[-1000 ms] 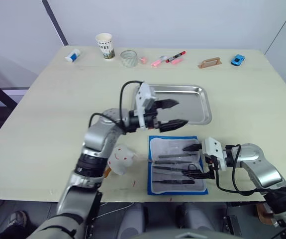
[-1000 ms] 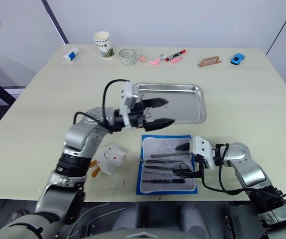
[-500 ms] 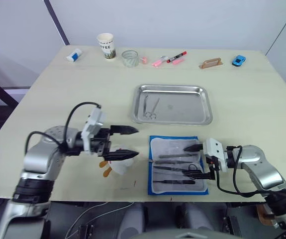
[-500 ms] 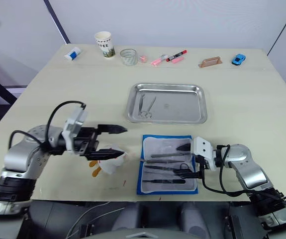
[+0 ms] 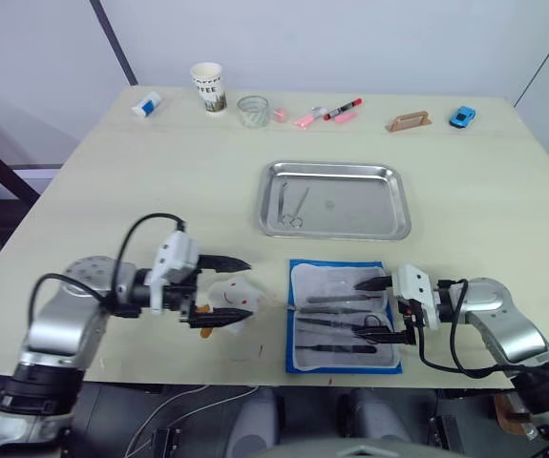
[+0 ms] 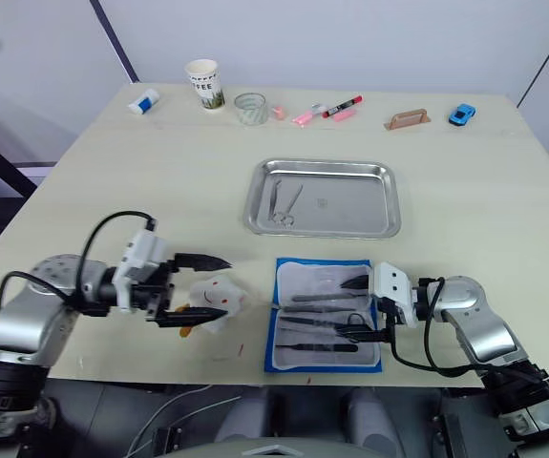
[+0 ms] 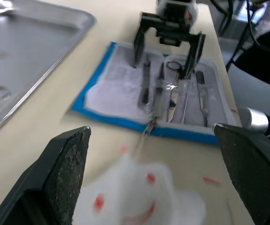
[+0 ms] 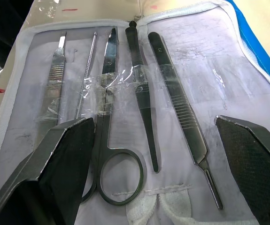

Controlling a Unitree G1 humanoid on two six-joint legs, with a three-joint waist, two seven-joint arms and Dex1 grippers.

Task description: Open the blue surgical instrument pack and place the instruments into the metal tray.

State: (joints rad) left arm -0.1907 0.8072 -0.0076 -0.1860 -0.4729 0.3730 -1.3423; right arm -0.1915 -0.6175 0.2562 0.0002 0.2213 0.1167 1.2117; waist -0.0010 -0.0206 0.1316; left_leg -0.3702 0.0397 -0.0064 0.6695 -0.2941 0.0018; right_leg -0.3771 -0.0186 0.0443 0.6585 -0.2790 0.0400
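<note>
the flat bright-blue surgical instrument pack (image 5: 343,316) lies open near the table's front edge, just in front of the shiny rectangular stainless-steel tray (image 5: 336,199). i count five slim silvery instruments (image 8: 139,98) strapped under a clear band on its whitish insert; their far tips lie within my right wrist view. in the tray i see a pair of ring-handled scissors (image 5: 295,208), with something thin beside them that i can't make out. my right gripper (image 5: 374,306) reaches in low over the pack's right side, fingers spread, holding nothing. my left gripper (image 5: 222,291) sits extended over a white crumpled thing with red marks (image 5: 232,301), fingers parted, empty.
</note>
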